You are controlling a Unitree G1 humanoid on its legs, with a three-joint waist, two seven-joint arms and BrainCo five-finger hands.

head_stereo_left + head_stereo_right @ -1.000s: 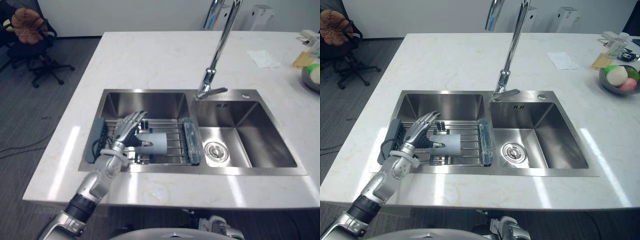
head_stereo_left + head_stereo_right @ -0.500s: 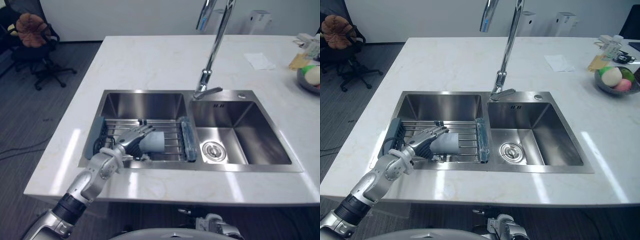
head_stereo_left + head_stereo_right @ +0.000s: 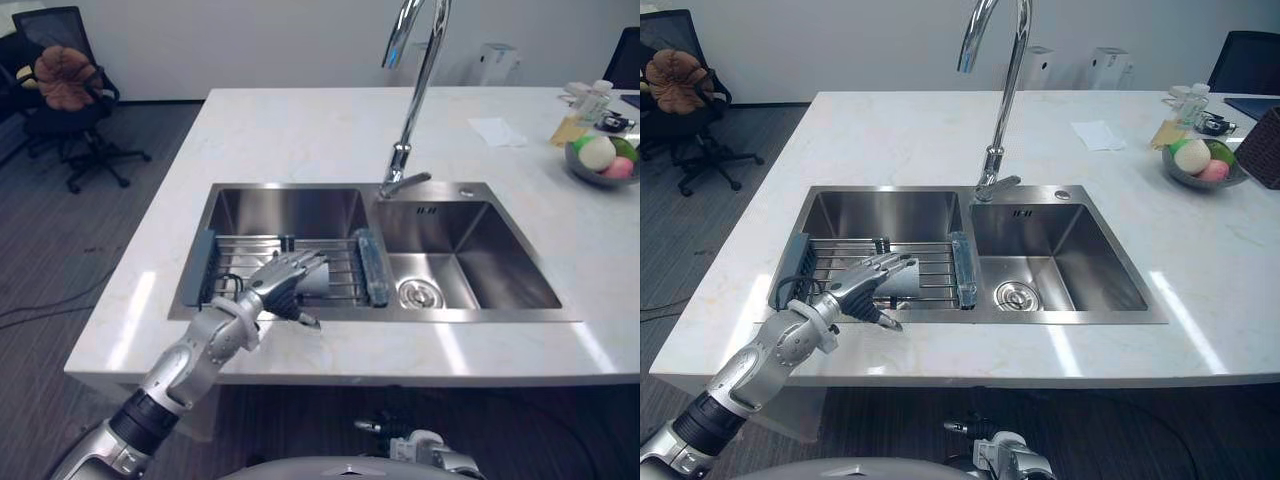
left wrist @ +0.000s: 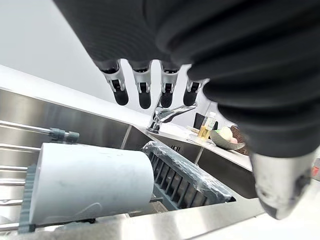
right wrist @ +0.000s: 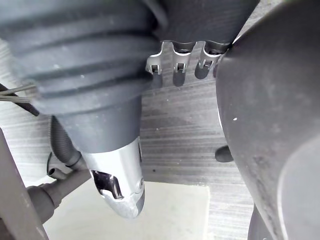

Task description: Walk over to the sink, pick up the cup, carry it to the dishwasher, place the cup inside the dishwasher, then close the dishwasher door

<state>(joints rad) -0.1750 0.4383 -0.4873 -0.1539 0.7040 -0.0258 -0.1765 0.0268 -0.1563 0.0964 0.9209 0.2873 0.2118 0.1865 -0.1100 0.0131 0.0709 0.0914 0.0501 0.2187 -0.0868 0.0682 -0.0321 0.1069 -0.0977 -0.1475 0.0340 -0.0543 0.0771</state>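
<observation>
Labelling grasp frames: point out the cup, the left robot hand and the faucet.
cup (image 4: 90,180), left wrist view, on its side wall.
left robot hand (image 3: 280,285), left eye view, on the back of the hand.
faucet (image 3: 415,100), left eye view, on its upright neck.
</observation>
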